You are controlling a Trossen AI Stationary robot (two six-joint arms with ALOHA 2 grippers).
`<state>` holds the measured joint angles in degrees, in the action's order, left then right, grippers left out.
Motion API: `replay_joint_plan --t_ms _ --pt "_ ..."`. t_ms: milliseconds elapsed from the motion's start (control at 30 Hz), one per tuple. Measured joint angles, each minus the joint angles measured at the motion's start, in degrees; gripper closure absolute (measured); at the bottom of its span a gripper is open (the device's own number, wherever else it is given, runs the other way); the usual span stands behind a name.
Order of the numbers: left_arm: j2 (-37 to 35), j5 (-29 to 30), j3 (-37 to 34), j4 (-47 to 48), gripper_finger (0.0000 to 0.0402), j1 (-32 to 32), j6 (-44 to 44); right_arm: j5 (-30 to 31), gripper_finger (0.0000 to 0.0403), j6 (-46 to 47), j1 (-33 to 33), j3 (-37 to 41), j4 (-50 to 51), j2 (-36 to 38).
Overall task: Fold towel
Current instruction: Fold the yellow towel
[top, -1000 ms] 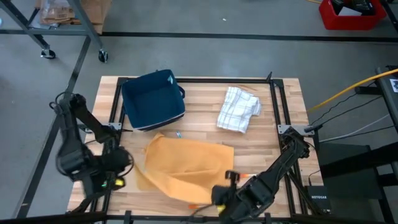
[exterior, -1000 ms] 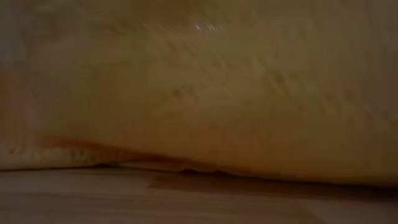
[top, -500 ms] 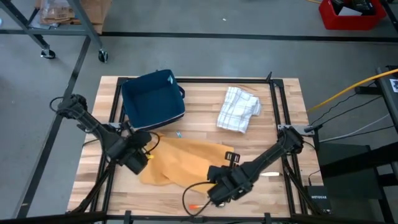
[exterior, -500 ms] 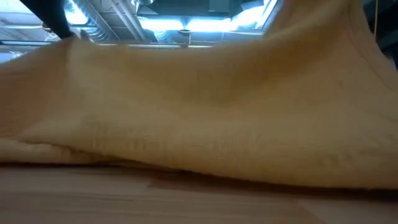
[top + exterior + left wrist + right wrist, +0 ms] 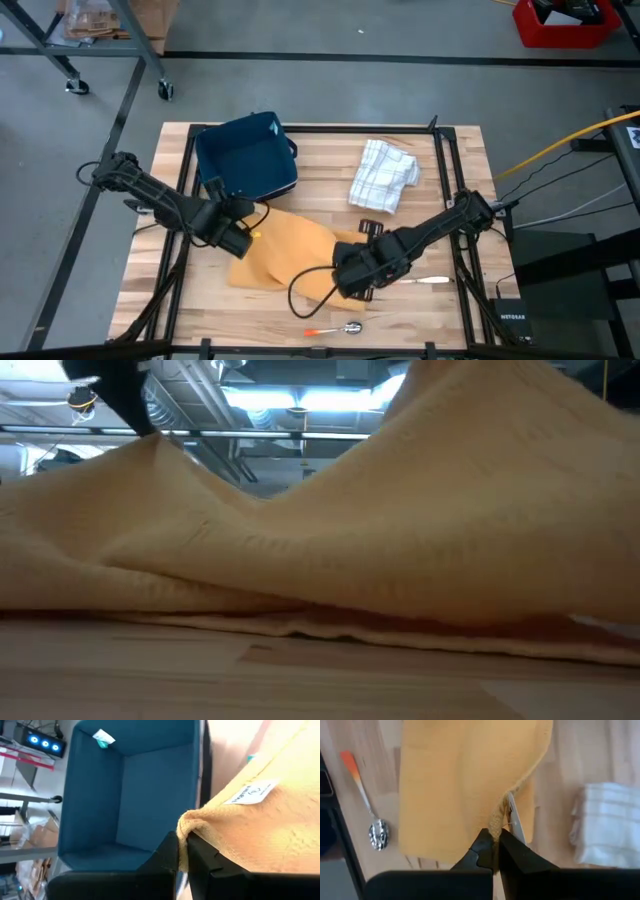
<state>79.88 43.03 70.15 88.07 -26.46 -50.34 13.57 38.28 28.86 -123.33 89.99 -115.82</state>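
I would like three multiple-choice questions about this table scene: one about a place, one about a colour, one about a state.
1. Where does the spoon lie?
A. in the blue bin
B. on the bare wood near the table's front edge
C. on the checked cloth

2. What colour is the towel being folded?
A. yellow-orange
B. green
C. white

3. How is the left gripper?
A. open above the bin
B. shut on nothing
C. shut on the towel's edge

Answers: 1 B, the high view shows it on wood in front of the towel. 2 A, every view shows it so. 3 C, the left wrist view shows cloth pinched between its fingers.
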Motion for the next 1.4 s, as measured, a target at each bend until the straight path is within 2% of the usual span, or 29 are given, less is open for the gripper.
replay_joint_plan --t_ms 133,267,367,500,733,1000,1067,1200,1300,1400 --pt "0.0 0.7 0.0 -2.9 0.0395 3.5 4.3 2.6 0.0393 0.0 -1.2 1.8 -0.1 3.3" --pt "0.0 0.7 -0.3 -6.2 0.0396 6.4 8.8 2.8 0.0393 2.1 -1.9 8.8 0.0 7.2" --pt "0.0 0.7 0.1 -7.2 0.0396 7.1 10.4 1.6 0.0393 6.0 -2.0 14.4 0.1 10.6" --pt "-0.3 0.5 4.5 -7.2 0.0396 6.1 13.4 -1.0 0.0393 7.6 -1.9 15.6 0.1 14.2" --pt "-1.2 -0.1 21.2 -7.7 0.0396 4.1 18.5 0.4 0.0393 1.6 -1.9 6.8 0.0 18.6" --pt "-1.2 -1.4 44.2 -13.6 0.0396 3.2 22.9 14.5 0.0393 -7.2 -1.9 -11.0 -0.6 20.0" --pt "-1.2 -2.1 49.3 -17.4 0.0396 3.2 25.6 18.2 0.0393 -10.3 -1.9 -10.7 -6.6 21.9" --pt "-1.5 -7.6 57.5 -26.1 0.0396 2.9 29.7 21.0 0.0393 -17.9 -2.2 -9.0 -20.2 26.4" --pt "-1.8 -11.8 62.1 -32.3 0.0396 2.0 31.9 21.6 0.0393 -23.0 -2.2 -9.0 -29.8 28.4" --pt "-2.1 -12.6 64.9 -38.2 0.0396 1.0 35.1 21.5 0.0393 -29.5 -2.3 -9.0 -38.8 30.0"
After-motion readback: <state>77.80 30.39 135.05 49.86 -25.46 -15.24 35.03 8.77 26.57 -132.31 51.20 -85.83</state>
